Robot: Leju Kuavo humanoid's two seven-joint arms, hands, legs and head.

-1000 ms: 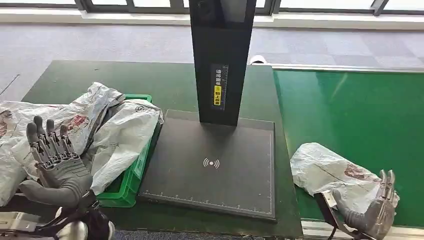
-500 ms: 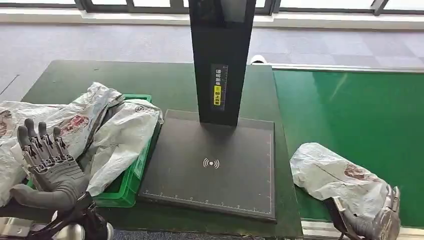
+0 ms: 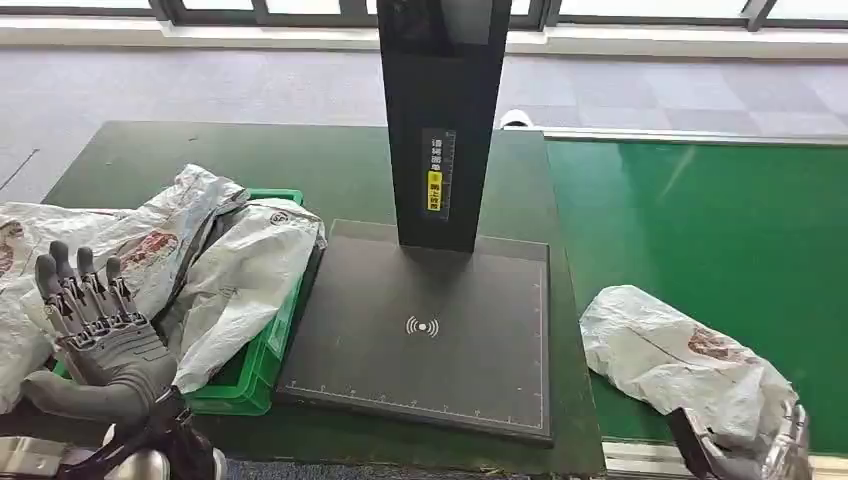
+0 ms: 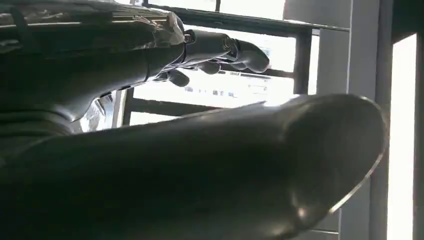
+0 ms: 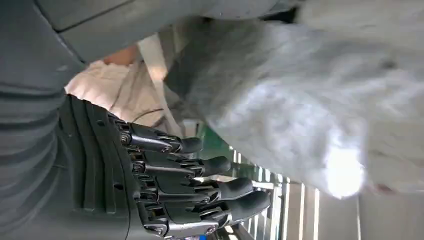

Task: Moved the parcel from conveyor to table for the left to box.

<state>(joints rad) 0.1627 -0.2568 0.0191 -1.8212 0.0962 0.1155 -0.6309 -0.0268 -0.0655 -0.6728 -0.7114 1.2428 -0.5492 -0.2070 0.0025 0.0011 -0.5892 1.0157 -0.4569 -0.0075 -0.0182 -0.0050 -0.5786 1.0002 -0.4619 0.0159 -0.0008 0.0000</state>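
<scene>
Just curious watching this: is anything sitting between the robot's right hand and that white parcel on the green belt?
Nothing visible does. The right hand is right beside the parcel at its near end on the conveyor, fingers apart and empty.

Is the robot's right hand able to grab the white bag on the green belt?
Probably yes. The right hand sits open at the near edge of the belt, right beside the white bag, with nothing between them.

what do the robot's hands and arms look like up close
The left hand has a smooth grey palm cover, a thick grey thumb and darker segmented fingers with rounded tips. The right hand has a grey ribbed back cover and black jointed fingers with metal pins. A silver arm segment sits below the left wrist.
</scene>
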